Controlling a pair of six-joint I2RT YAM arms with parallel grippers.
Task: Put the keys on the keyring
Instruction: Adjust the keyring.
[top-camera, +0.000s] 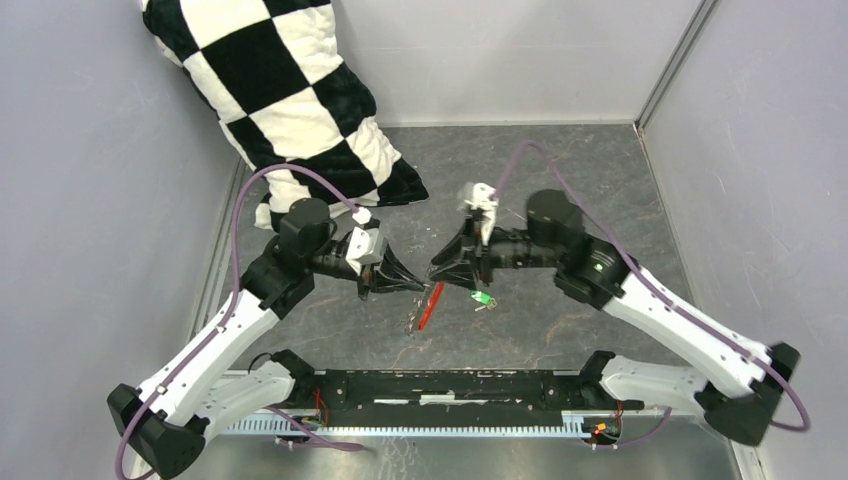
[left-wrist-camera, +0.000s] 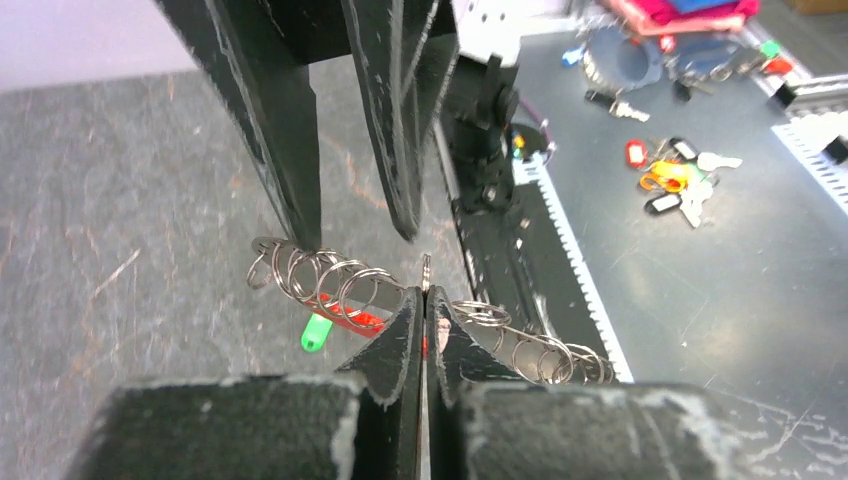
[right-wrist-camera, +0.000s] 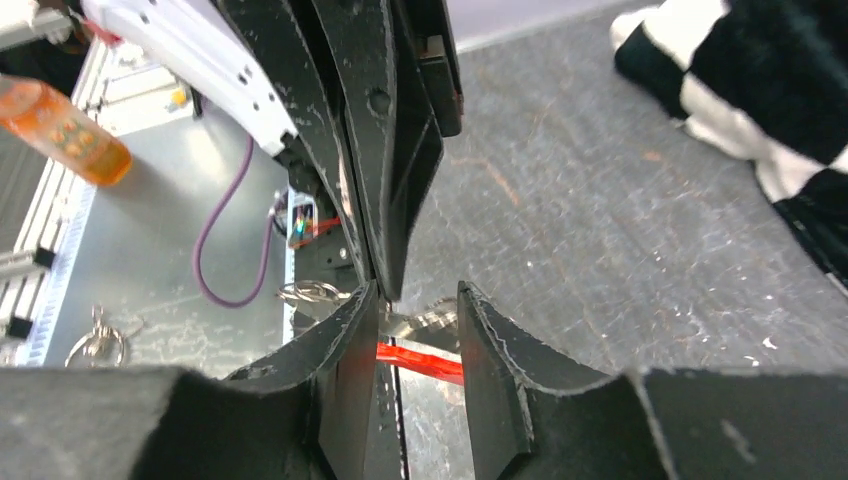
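The keyring's silvery rings (left-wrist-camera: 320, 275) hang in a chain over the grey table, with the red tag (top-camera: 430, 306) dangling below. My left gripper (left-wrist-camera: 426, 295) is shut on one thin ring of it, whose edge pokes up between the tips. My right gripper (right-wrist-camera: 418, 295) faces it tip to tip (top-camera: 436, 272) and stands open, its jaws on either side of the rings, with the red tag (right-wrist-camera: 425, 362) under them. A green-headed key (top-camera: 483, 298) lies on the table just right of the tag; it also shows under the rings (left-wrist-camera: 316, 333).
A black-and-white checkered cloth (top-camera: 300, 90) lies at the back left. The arms' black base rail (top-camera: 440, 385) runs along the near edge. Beyond it, a metal surface holds loose keys and coloured tags (left-wrist-camera: 675, 180). Grey walls close in both sides.
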